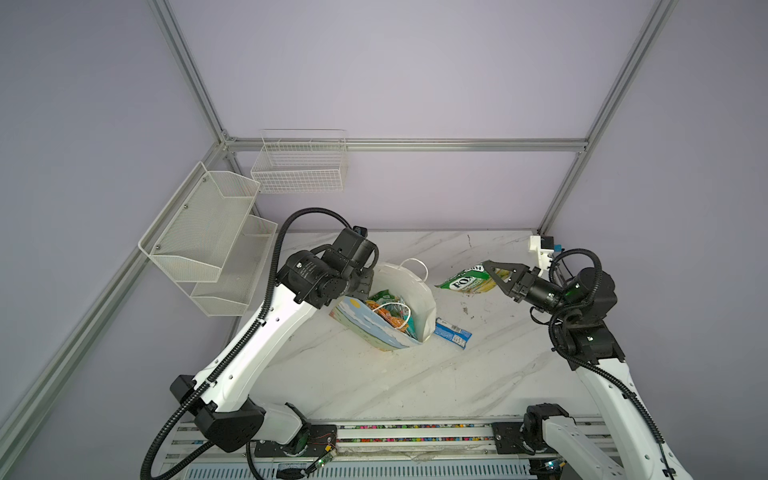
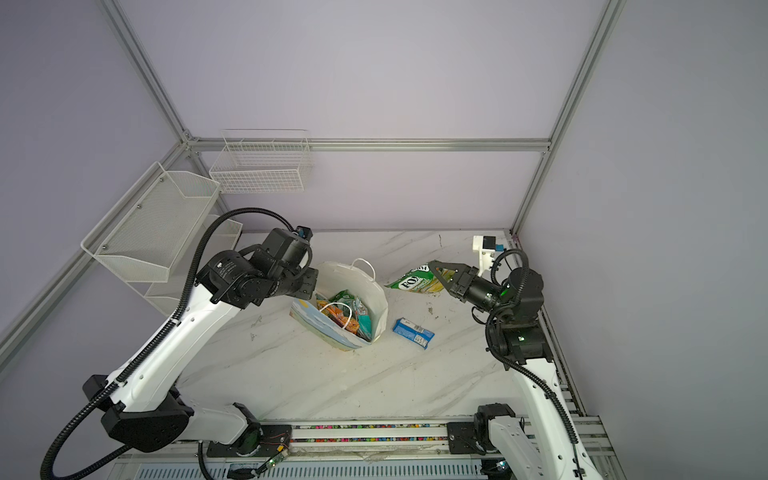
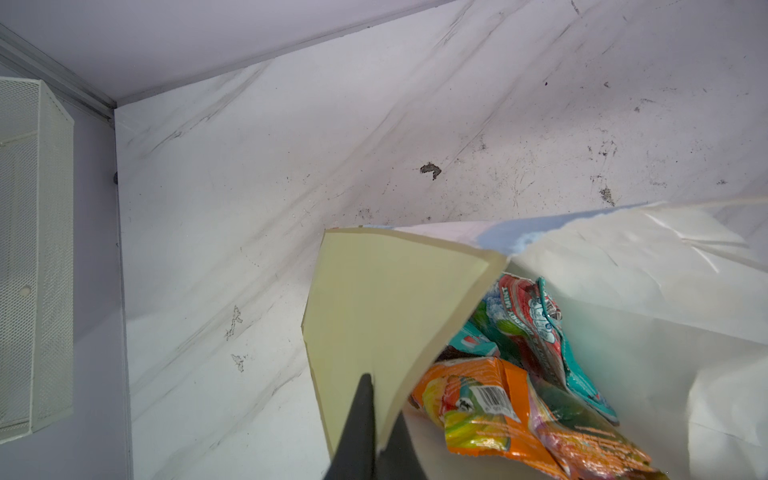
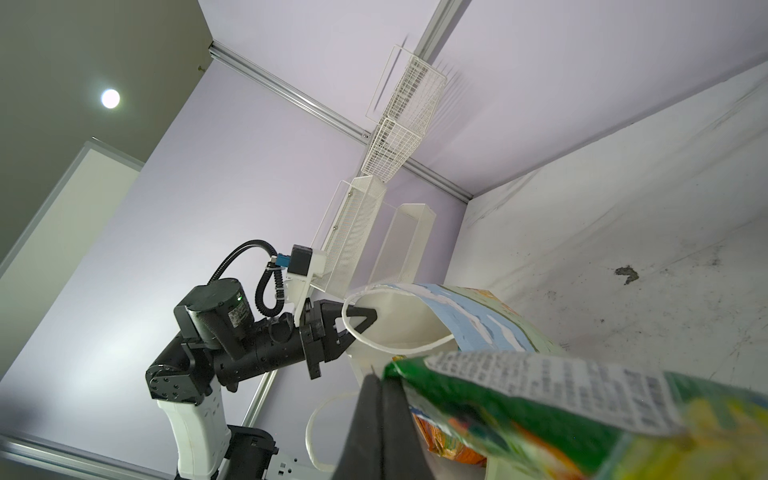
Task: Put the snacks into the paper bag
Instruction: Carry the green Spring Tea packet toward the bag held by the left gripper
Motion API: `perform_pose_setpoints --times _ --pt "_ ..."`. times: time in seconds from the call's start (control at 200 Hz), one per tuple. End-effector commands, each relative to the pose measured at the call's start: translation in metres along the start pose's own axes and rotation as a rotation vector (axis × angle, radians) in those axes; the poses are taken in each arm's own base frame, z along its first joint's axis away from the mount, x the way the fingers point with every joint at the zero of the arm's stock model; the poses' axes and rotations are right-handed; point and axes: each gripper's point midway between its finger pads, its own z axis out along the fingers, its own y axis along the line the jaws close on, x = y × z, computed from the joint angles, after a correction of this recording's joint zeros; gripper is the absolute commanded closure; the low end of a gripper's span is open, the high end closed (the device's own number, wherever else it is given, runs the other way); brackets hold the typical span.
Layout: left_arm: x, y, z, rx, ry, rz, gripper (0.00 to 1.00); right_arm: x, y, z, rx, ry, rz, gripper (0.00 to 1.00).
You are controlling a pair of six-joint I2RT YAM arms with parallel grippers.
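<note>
The paper bag [image 1: 422, 291] [image 2: 376, 299] stands open mid-table, tilted, its sky print facing front. Inside lie several snacks: an orange packet [image 3: 478, 411], a teal one [image 3: 582, 374] and green ones [image 1: 384, 297]. My left gripper [image 3: 374, 399] is shut on the bag's left rim flap [image 3: 386, 311]. To the right of the bag, my right gripper [image 1: 487, 266] [image 2: 433, 264] [image 4: 378, 380] is shut on the edge of a green FOX'S bag [image 1: 463, 281] [image 2: 409, 283] [image 4: 540, 399]. A small blue packet [image 1: 452, 332] [image 2: 413, 332] lies on the table by the bag's right side.
Two white mesh baskets [image 1: 208, 232] hang on the left wall and a wire basket [image 1: 299, 166] on the back wall. The marble tabletop [image 1: 374, 382] is scuffed. A rail [image 1: 395, 432] with both arm bases runs along the front edge.
</note>
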Motion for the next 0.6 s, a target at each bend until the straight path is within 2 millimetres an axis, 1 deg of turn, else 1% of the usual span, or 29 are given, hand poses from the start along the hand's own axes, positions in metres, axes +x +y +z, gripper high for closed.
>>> perform_pose_setpoints --times 0.0,0.19,0.425,0.595 --pt "-0.028 0.004 -0.023 0.014 -0.12 -0.058 1.0 -0.006 0.045 -0.008 -0.107 -0.016 -0.092 1.0" --pt "-0.029 0.003 -0.024 0.018 -0.121 -0.06 1.0 -0.005 0.059 -0.011 -0.148 -0.012 -0.099 1.0" --pt "-0.03 0.003 -0.025 0.018 -0.123 -0.061 1.0 -0.004 0.068 -0.012 -0.177 -0.002 -0.098 1.0" --pt "-0.029 0.004 -0.024 0.014 -0.122 -0.06 1.0 -0.005 0.079 -0.013 -0.201 -0.001 -0.1 1.0"
